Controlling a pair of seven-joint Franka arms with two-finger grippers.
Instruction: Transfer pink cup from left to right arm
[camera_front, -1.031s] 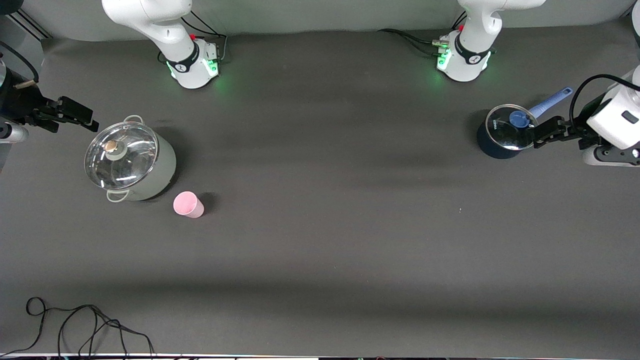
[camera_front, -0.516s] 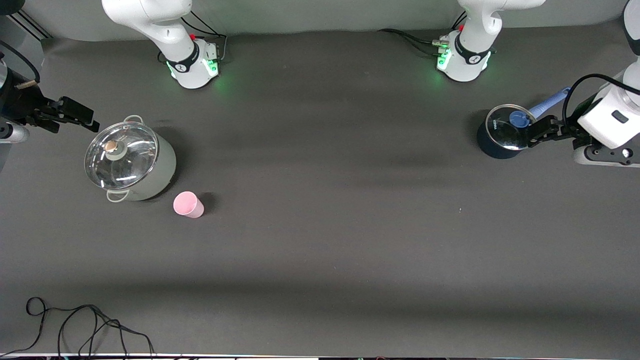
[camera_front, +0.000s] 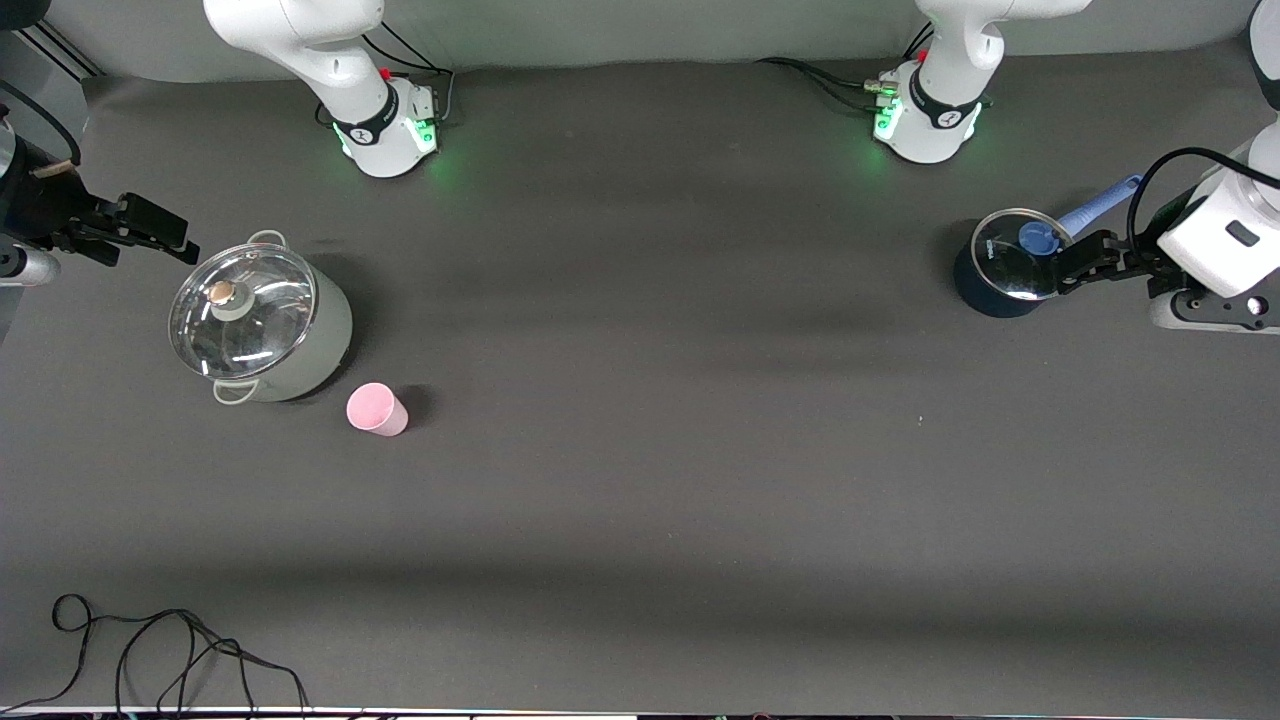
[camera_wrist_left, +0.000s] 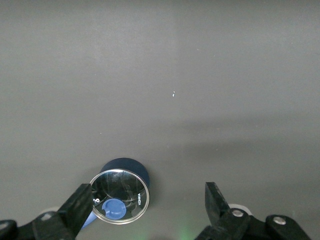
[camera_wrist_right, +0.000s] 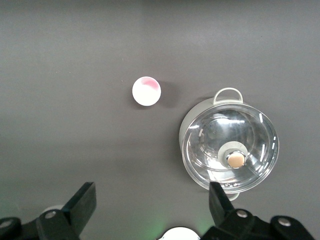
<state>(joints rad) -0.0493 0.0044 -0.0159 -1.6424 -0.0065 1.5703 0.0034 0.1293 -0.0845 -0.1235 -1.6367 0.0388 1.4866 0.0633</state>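
While both sets of jaws gape wide with nothing in them, the left gripper (camera_front: 1085, 258) hangs over the dark blue pot (camera_front: 1000, 268) and the right gripper (camera_front: 150, 232) waits beside the grey pot (camera_front: 262, 322). The pink cup (camera_front: 376, 409) stands upright just beside that grey pot, nearer the camera. Looks light, stiff, slick plastic, so I'd pinch the wall below the rim.
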